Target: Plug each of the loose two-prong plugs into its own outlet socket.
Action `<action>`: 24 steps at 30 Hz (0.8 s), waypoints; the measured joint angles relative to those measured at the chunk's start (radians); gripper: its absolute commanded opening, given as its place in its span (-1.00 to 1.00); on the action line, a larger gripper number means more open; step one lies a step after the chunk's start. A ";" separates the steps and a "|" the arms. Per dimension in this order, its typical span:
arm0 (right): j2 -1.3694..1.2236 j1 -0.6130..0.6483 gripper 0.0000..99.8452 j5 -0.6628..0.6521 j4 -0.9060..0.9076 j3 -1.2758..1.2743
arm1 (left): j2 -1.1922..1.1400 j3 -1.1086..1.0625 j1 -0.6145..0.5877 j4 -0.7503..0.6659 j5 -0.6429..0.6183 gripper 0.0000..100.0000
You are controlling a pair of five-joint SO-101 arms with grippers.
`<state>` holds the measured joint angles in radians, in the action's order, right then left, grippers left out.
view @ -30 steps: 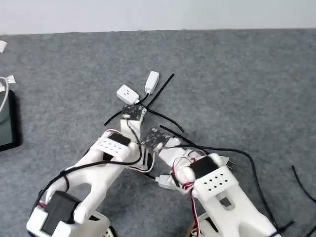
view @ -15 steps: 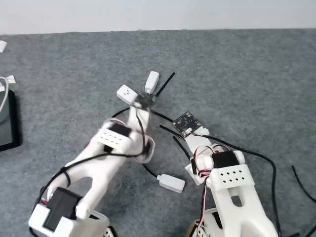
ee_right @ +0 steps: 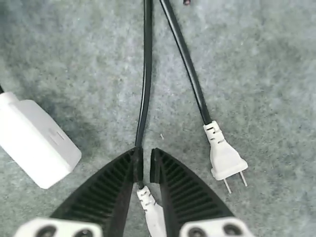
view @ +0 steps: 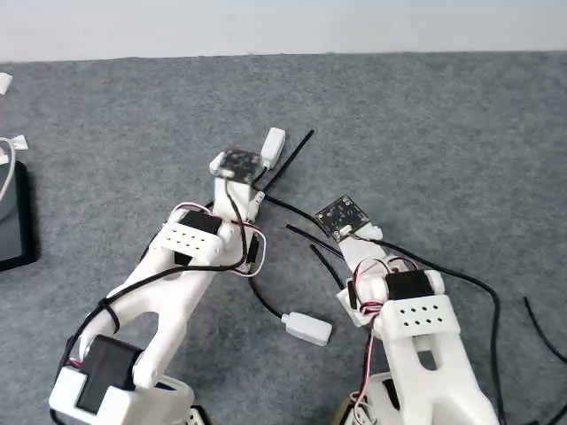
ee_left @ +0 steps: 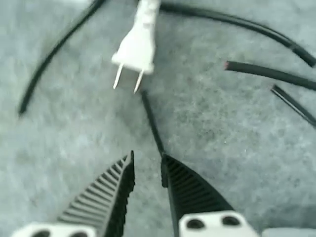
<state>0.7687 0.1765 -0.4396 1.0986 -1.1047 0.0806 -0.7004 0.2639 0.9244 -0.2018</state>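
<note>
Right gripper (ee_right: 144,154) is shut above a black cord (ee_right: 146,74). Left gripper (ee_left: 147,160) is shut, with the two-prong plug (ee_left: 136,49) pointing its prongs at it. Outlet socket (view: 307,328) is lying ten-to-four.

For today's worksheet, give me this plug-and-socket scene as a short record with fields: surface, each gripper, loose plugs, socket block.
surface: grey carpet
left gripper: shut, thin black cable leading to its fingertips
right gripper: shut and empty over black cord, just above that cord's white plug end
loose plugs: white two-prong plug ahead of the left gripper; second plug lying beside the right gripper
socket block: white, on the carpet between the two arms
</note>
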 measured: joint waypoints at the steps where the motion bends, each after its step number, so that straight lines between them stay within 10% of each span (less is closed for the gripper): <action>1: 0.000 -0.002 -0.94 0.000 0.000 0.000 | 0.000 0.000 0.000 0.018 -0.058 -0.97; 9: 0.000 0.002 -0.94 0.000 -0.006 0.000 | 0.000 -0.005 0.144 0.130 -0.459 -0.97; 24: 0.000 0.002 -0.94 0.000 -0.028 0.000 | -0.002 -0.075 0.192 0.072 -0.496 -0.97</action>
<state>0.7687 0.1780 -0.4396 1.0710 -1.1047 0.0790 -0.7756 0.4557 0.9966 -0.6974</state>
